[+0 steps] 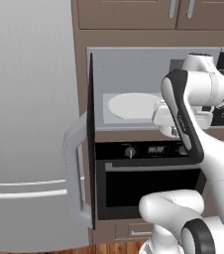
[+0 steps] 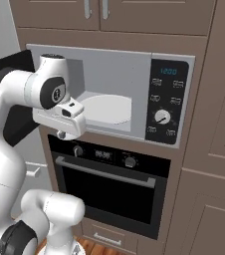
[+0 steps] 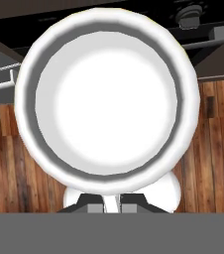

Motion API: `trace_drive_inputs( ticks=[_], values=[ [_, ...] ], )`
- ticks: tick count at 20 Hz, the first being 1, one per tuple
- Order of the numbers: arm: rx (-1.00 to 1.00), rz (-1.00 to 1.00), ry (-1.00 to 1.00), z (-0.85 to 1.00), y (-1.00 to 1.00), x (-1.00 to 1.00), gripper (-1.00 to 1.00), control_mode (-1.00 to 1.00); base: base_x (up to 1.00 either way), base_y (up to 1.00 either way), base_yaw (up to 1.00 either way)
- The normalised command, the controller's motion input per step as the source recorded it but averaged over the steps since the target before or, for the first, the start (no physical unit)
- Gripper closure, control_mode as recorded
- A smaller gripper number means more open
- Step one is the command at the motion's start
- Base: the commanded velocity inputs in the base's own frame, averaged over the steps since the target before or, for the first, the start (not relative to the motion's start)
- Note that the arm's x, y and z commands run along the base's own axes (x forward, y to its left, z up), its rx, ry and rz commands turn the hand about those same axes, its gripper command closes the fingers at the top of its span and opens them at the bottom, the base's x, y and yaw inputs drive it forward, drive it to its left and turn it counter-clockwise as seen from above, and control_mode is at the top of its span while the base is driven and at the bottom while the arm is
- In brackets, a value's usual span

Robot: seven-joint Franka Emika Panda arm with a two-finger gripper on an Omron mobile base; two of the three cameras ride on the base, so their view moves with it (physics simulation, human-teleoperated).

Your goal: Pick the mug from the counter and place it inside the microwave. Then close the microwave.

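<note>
While the jaws clamp the mug's handle, the hand hangs before the open microwave.

Left base view: the white arm bends from lower right, its hand at centre right by the microwave (image 1: 134,89) cavity; grey walls, round white turntable (image 1: 134,105), dark door (image 1: 91,144) swung leftward. Right base view: the hand sits left of centre, pointing down, above the black oven (image 2: 109,184). Hand view: the mug (image 3: 106,94), smooth, round and white, fills the upper frame, pinched by the gripper (image 3: 112,204) over a wooden floor (image 3: 213,149).
</note>
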Motion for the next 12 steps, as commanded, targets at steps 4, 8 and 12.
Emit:
trace_drive_inputs(
  ticks=[4, 8, 12],
  values=[
    [0.0, 0.0, 0.0, 0.0, 0.0, 0.0, 1.0, 1.0, 0.01, 0.03, 0.0],
    [0.0, 0.0, 0.0, 0.0, 0.0, 0.0, 1.0, 1.0, 0.0, 0.0, 0.0],
    [0.0, 0.0, 0.0, 0.0, 0.0, 0.0, 1.0, 1.0, 0.0, 0.0, 0.0]
  ],
)
